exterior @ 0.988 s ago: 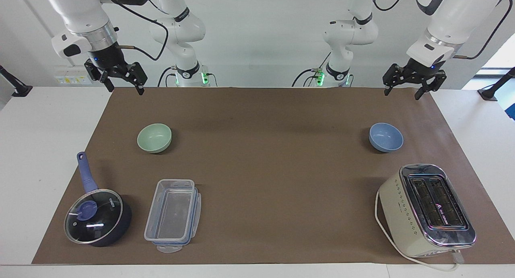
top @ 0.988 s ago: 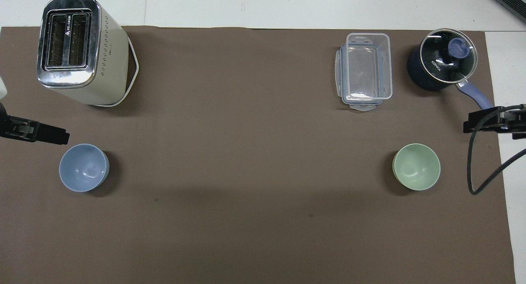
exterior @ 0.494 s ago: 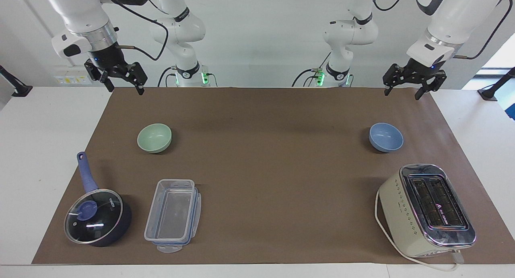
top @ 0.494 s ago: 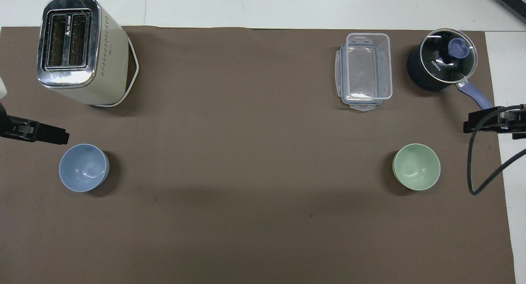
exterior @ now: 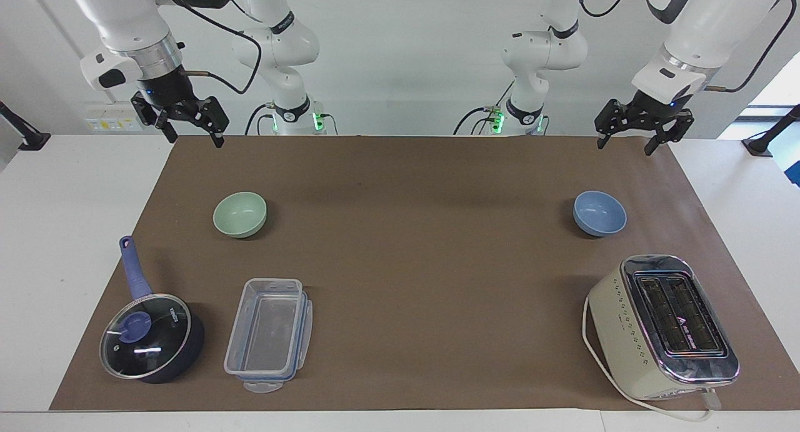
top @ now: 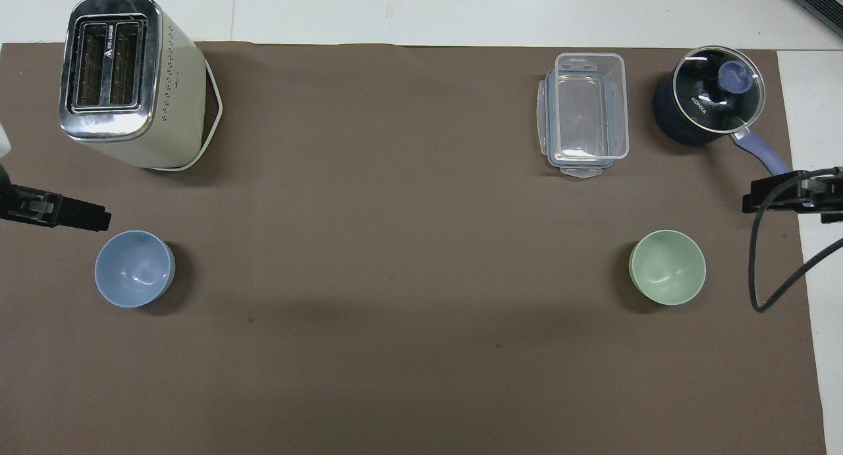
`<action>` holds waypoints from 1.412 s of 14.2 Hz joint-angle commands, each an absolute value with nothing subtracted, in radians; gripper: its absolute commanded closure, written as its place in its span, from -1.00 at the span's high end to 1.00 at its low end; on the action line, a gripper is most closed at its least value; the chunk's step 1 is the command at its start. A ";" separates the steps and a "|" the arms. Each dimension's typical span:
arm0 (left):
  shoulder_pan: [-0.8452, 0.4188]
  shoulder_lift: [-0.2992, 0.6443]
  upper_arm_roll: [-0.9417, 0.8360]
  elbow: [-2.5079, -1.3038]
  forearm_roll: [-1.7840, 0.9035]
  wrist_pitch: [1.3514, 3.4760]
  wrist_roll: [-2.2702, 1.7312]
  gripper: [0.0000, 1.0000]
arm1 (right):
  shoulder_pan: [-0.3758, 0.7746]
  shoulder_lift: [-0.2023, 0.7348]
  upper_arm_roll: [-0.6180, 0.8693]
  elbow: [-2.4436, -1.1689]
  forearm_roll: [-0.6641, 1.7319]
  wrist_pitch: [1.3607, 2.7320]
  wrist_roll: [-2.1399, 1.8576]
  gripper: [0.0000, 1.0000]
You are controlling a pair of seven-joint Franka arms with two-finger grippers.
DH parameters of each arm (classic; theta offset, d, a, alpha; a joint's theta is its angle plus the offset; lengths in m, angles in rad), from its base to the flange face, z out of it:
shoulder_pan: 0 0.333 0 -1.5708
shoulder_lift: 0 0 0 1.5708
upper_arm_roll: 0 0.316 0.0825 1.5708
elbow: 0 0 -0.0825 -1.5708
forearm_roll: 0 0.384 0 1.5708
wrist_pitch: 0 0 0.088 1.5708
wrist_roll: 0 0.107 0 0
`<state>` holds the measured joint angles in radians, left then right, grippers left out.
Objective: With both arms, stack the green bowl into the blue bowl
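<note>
You have both arms raised: left gripper above the mat's robot-side edge near the blue bowl, right gripper likewise near the green bowl; both sets of fingers spread, empty.

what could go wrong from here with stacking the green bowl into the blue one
1. The pale mint-green round bowl and the light periwinkle-blue round bowl sit at opposite ends of the brown mat, so one must travel the table's length; a weak rim pinch may slip.
2. The cream toaster stands close to the blue bowl; a low carry could clip it.
3. Both the right gripper and left gripper hang open, holding nothing.
</note>
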<state>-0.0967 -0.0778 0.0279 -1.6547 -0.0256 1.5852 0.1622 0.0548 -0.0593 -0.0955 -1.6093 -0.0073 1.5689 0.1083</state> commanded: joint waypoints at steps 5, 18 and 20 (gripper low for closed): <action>-0.061 -0.098 0.026 -1.684 -0.023 1.626 0.163 1.00 | 0.049 -0.071 -0.094 -1.617 -0.009 1.563 0.100 1.00; 0.107 -0.032 0.028 -1.755 -0.086 1.747 0.379 1.00 | 0.049 -0.071 -0.094 -1.617 -0.009 1.563 0.098 1.00; 0.147 -0.031 0.026 -1.814 -0.094 1.804 0.458 1.00 | 0.049 -0.071 -0.094 -1.617 -0.009 1.563 0.098 1.00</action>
<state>0.1021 -0.0183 0.0355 -1.7403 -0.0715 1.7348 0.3827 0.0548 -0.0593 -0.0955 -1.6093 -0.0073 1.5689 0.1083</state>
